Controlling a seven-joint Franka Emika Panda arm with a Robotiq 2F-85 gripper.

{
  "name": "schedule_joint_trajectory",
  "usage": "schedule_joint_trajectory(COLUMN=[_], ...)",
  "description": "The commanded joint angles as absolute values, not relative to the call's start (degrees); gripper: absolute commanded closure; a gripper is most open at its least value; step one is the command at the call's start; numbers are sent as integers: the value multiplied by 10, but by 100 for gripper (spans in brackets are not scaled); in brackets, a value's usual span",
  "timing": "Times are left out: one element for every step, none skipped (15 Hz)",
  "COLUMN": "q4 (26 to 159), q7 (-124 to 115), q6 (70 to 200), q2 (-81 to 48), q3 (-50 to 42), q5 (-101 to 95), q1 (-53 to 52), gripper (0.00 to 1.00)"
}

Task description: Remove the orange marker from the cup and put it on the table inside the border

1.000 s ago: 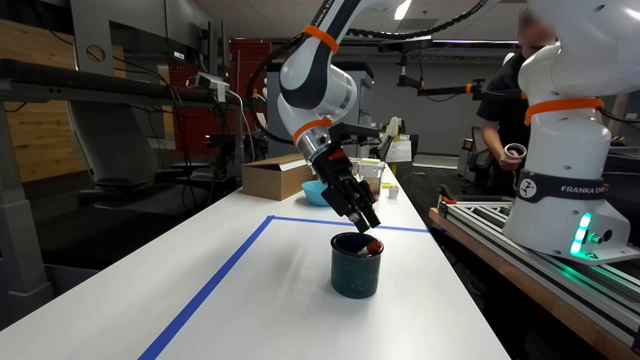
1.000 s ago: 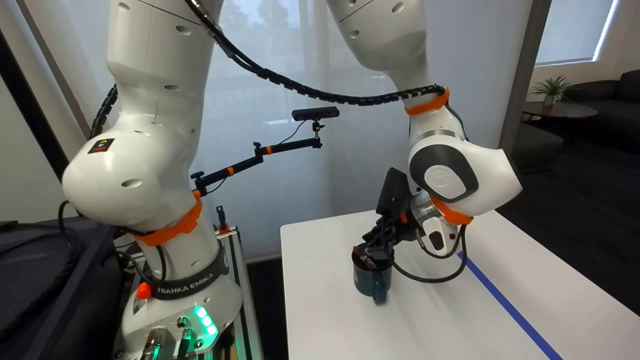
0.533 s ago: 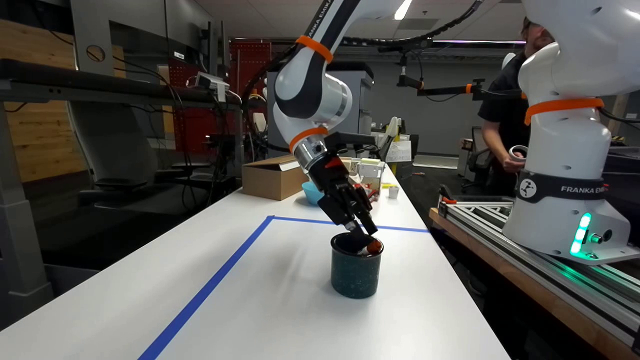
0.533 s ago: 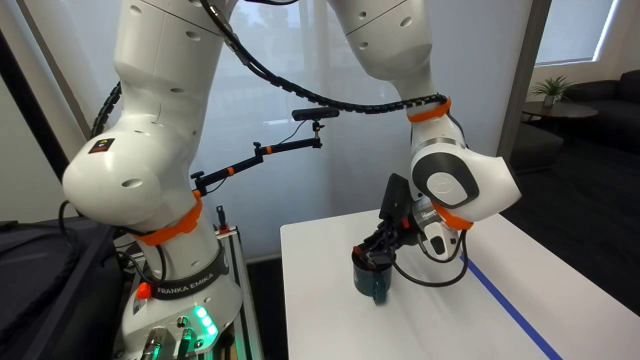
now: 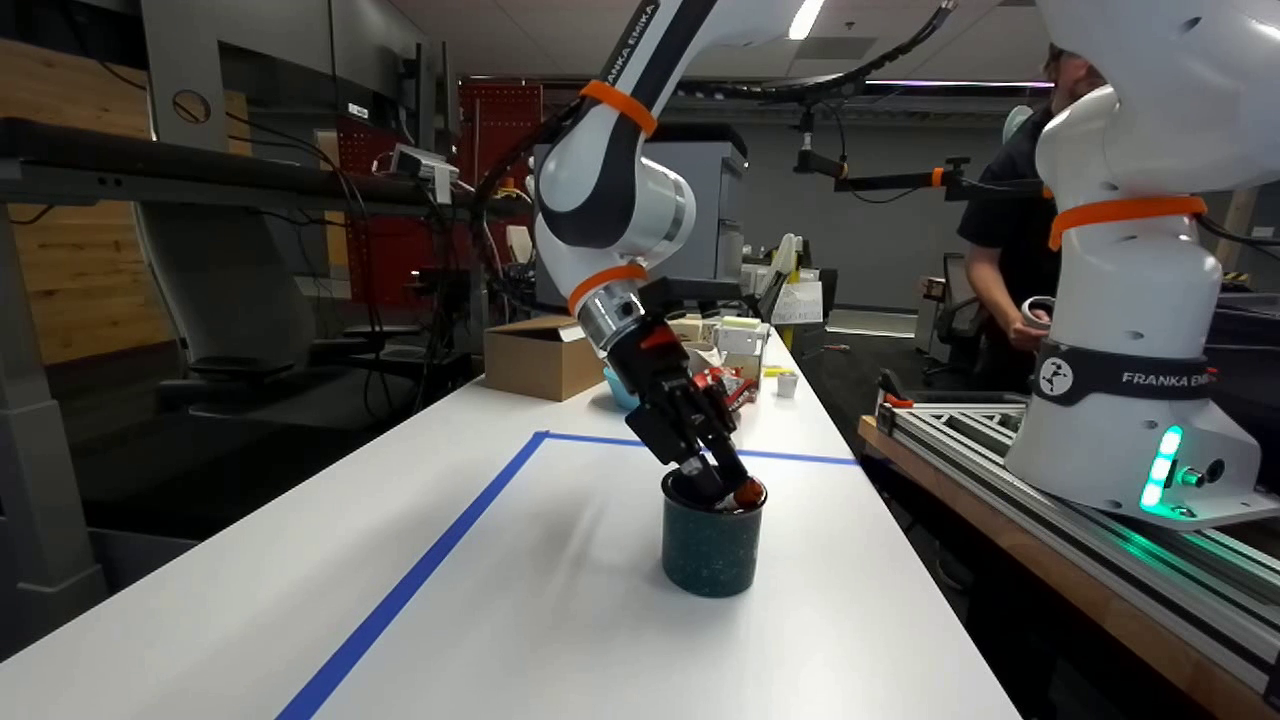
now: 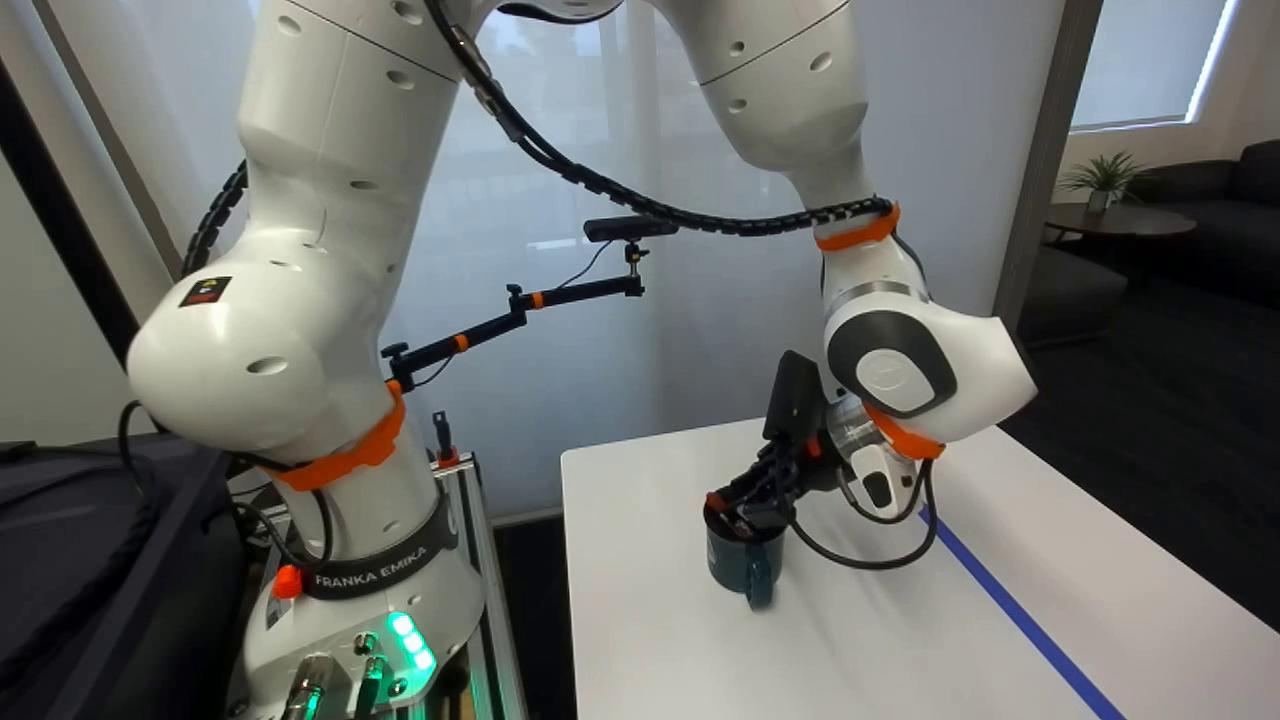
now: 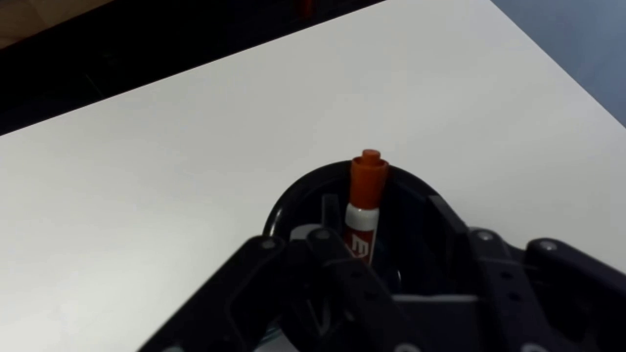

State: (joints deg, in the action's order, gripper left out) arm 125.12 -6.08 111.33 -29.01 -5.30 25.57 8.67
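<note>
In the wrist view one marker (image 7: 368, 188) stood tilted in one cup (image 7: 291, 198), its orange cap at the rim; two edges of the worktop (image 7: 171, 171) showed beyond; the gripper (image 7: 389, 210) was unclenched, its two fingertips (image 7: 331, 212) spread within the cup's mouth, the marker between them and nearer one; whether either touched it I could not tell; its dark red label bore one legible white letter, seemingly an E, the rest hidden.

In an exterior view the cup, dark green and speckled, stood near the worktop edge closest to the robot base (image 5: 1130, 450); two strips of blue tape (image 5: 450, 545) met at one corner; one cardboard box (image 5: 545, 360) sat by the opposite edge, one blue bowl (image 5: 618, 390) beside it; the arm (image 5: 600, 190) read FRANKA EMIKA.

In an exterior view one handle (image 6: 760, 588) and one tape strip showed, the cup between that strip and the base-side edge; the base collar (image 6: 370, 572) read FRANKA EMIKA; one warning label (image 6: 205, 291) was too small to read.
</note>
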Motion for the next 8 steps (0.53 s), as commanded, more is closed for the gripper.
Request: schedule_joint_trajectory(q4=[1241, 1241, 1241, 1242, 1243, 1244, 1243, 1242], q7=[-73, -74, -76, -78, -78, -80, -80, -80], q6=[1120, 1121, 1121, 1121, 1121, 1122, 1122, 1122], q2=[-304, -307, -309, -311, -314, -316, -318, -322], q3=[-50, -49, -49, -49, -48, -50, -50, -50], q5=[255, 256, 256, 255, 256, 254, 254, 254], q1=[82, 82, 82, 81, 81, 81, 81, 81], gripper=[52, 53, 53, 55, 54, 55, 53, 54])
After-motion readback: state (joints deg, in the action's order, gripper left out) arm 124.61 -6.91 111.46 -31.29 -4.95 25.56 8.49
